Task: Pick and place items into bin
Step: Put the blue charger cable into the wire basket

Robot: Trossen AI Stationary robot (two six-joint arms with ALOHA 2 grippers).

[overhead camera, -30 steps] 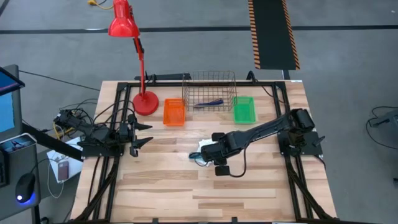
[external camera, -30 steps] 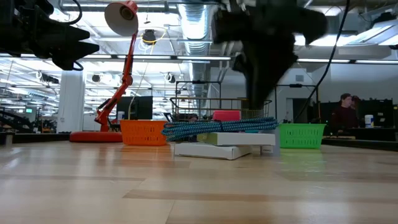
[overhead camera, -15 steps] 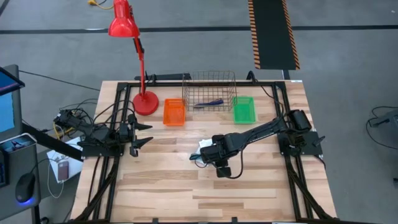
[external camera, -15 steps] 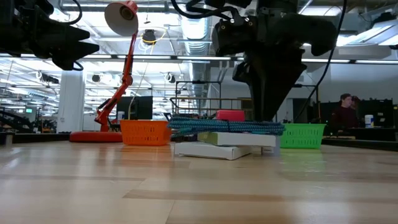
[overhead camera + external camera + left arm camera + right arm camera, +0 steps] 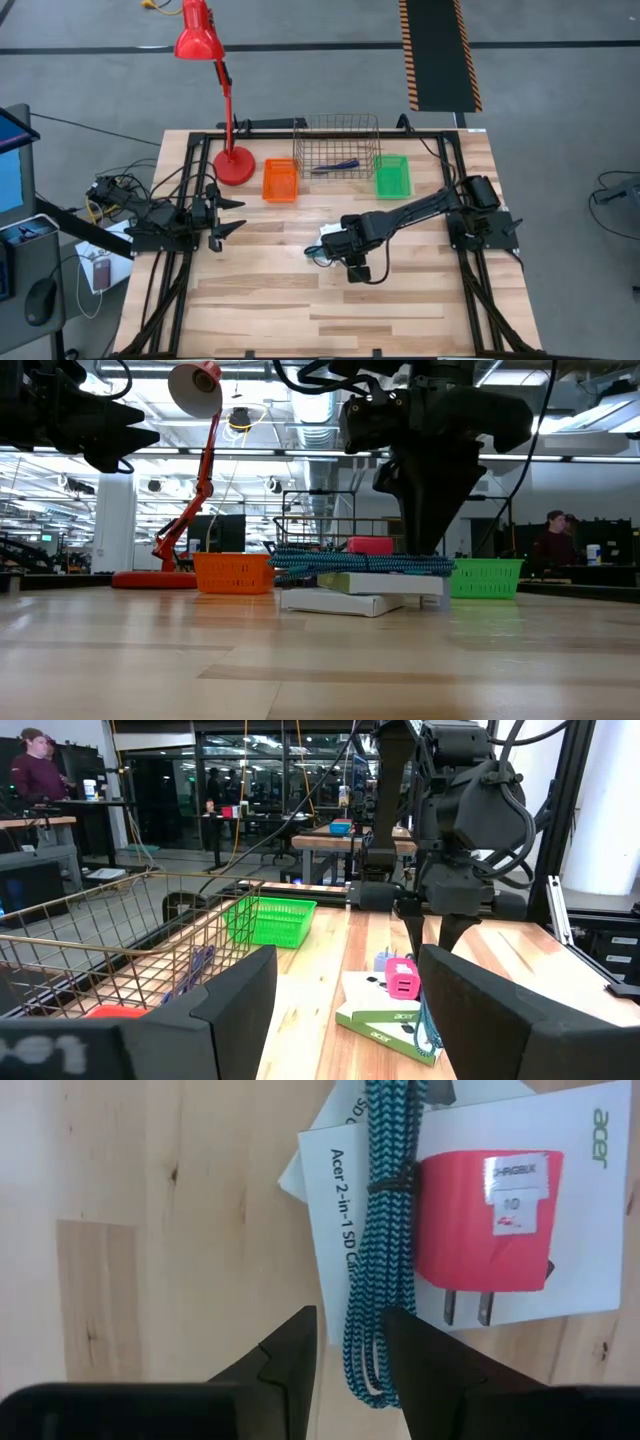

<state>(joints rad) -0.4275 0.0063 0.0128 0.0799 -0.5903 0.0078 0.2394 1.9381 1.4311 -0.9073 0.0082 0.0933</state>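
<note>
Clearly readable in the right wrist view is the word "acer" on the flat white packets (image 5: pixel 470 1280), and one of them also carries the print "Acer 2-in-1 SD C...", cut off by what lies over it. On top of the packets lies a small red block (image 5: pixel 487 1218), in fact a plug adapter with two metal prongs, and its white label shows a line that seems to read "CHRGBLK" and the number "10". Just beside the red block, touching its edge, lies a coiled teal and black braided cable (image 5: pixel 375 1230), bound by a thin dark tie. The right gripper (image 5: pixel 348 1342) hangs directly above this pile near the middle of the table (image 5: pixel 260 300), and its two fingers stand partly apart on either side of the lower part of the cable coil, with nothing clamped between them. In the low view the right gripper reaches down to the cable at the top of the pile. The left gripper (image 5: pixel 230 217) waits at the left edge of the table, well apart from the pile, with its fingers spread wide. A dark blue pen (image 5: pixel 335 166) lies inside the wire basket (image 5: pixel 338 123) at the far side, between an orange bin (image 5: pixel 280 181) and a green bin (image 5: pixel 392 176).
</note>
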